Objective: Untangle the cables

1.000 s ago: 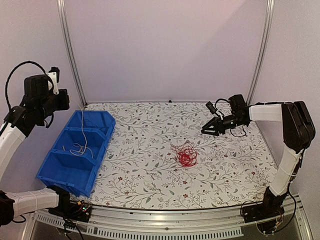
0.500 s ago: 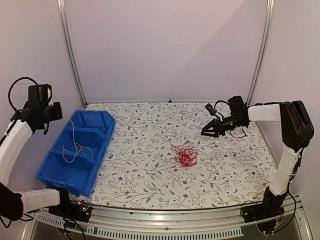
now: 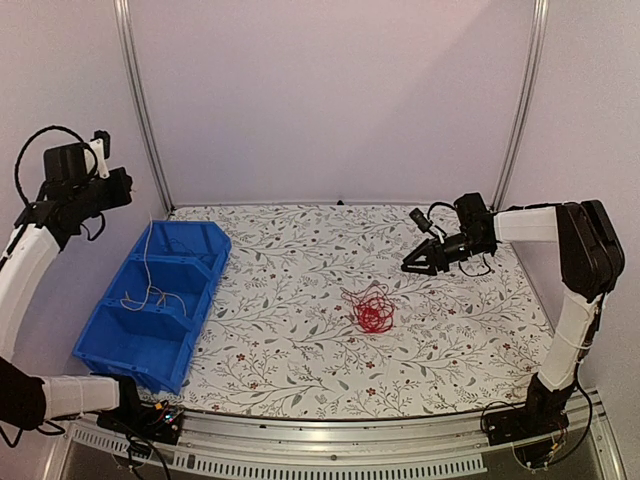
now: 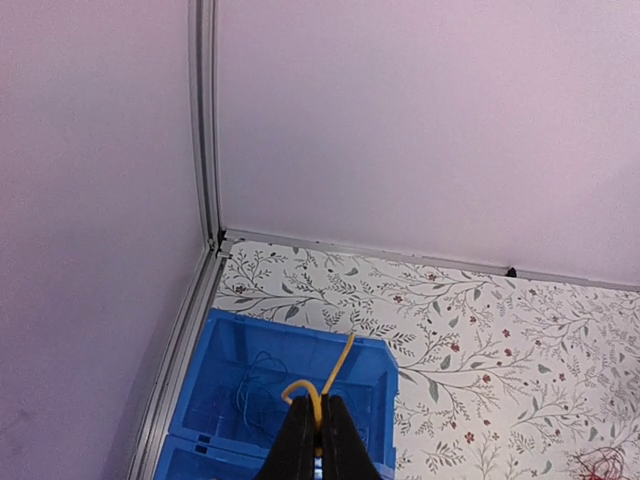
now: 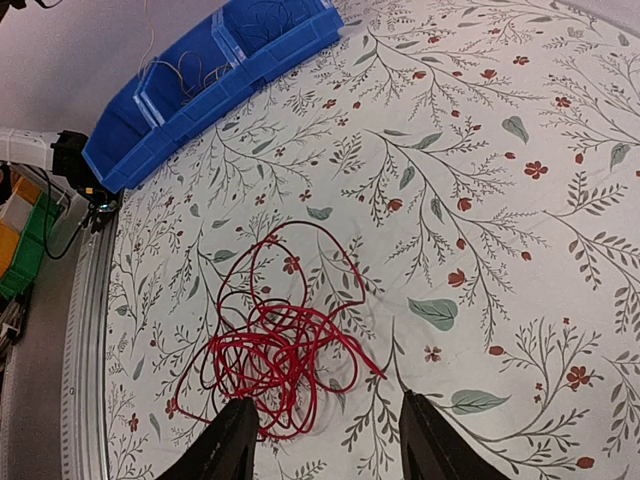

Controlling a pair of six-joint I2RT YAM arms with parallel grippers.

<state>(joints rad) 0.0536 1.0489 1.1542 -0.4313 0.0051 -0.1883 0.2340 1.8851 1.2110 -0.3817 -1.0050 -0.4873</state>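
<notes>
The cables were partly sorted: the left gripper (image 4: 318, 408) pinched a yellow cable (image 4: 338, 365) above the blue bin (image 3: 150, 368) holding loose strands, while the red tangle (image 3: 374, 311) lay knotted on the table near the right gripper (image 5: 328, 402), its fingers spread.

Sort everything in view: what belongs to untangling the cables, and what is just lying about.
Job: red cable tangle; yellow cable pinched in the left gripper; blue bin with thin wires inside; right gripper, open.
Lying about: green and yellow containers off to the side; floral table cover.
</notes>
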